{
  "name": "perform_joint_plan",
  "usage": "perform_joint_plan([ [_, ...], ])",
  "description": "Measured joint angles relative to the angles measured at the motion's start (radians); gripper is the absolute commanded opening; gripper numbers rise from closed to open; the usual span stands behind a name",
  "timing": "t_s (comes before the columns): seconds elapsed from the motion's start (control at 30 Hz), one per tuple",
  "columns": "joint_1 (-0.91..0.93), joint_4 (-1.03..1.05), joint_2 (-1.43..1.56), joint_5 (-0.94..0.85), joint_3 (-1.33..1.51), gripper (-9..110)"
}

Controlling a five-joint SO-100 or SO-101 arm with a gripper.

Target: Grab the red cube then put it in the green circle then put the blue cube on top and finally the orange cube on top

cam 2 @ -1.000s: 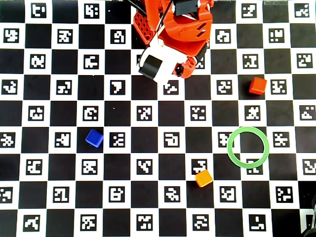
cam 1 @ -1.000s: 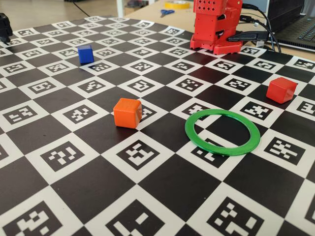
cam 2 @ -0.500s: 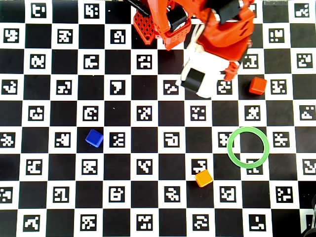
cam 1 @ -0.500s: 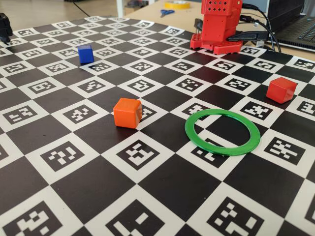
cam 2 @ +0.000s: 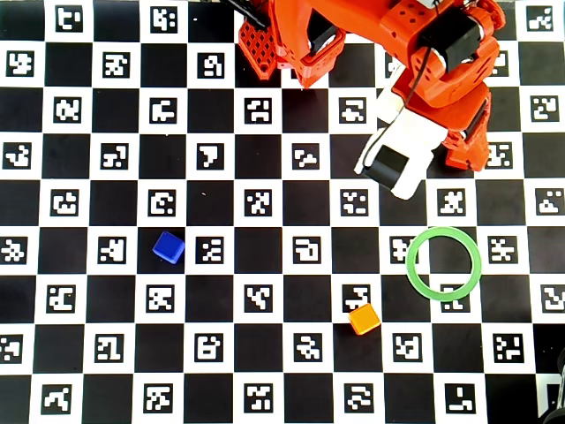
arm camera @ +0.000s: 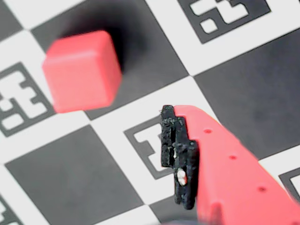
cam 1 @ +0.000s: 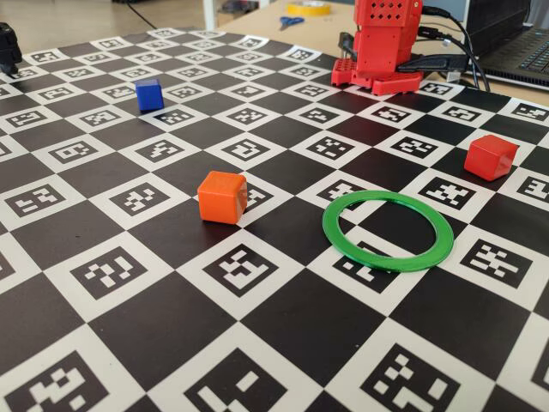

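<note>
Checkered tabletop (cam 1: pixel 283 343); red cube (arm camera: pixel 80 70) seen loose ahead of jaws, untouched; jaws' state cannot be told; ring (cam 1: pixel 388 230) empty; orange cube (cam 1: pixel 222 196), blue cube (cam 1: pixel 149 94) apart

Fixed view: orange cube (cam 1: pixel 222 196) left of green circle (cam 1: pixel 388 230), red cube (cam 1: pixel 491 157) right, blue cube (cam 1: pixel 149 94) behind.

Surface (cam 1: pixel 171 335): black-and-white checkerboard, each white square carrying a black square-code marker. Red cube (cam 1: pixel 491 157): glossy red; read pinker in the wrist view (arm camera: pixel 82 70). Green circle (cam 2: pixel 411 265): bright green. Blue cube (cam 2: pixel 168 246): deep blue. Orange cube (cam 1: pixel 222 196): bright orange. Arm (cam 2: pixel 441 53): orange-red with a white-and-black block.
</note>
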Motion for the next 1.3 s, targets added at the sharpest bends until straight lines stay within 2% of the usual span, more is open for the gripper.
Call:
perform_joint_plan([
  [0.33,-0.115,-0.130,-0.115,0.083,0.117,49],
  [0.67,-0.209,-0.278,-0.264,0.094,0.206,49],
  [1.3,-0.282,-0.482,-0.453,0.115,0.233,48],
])
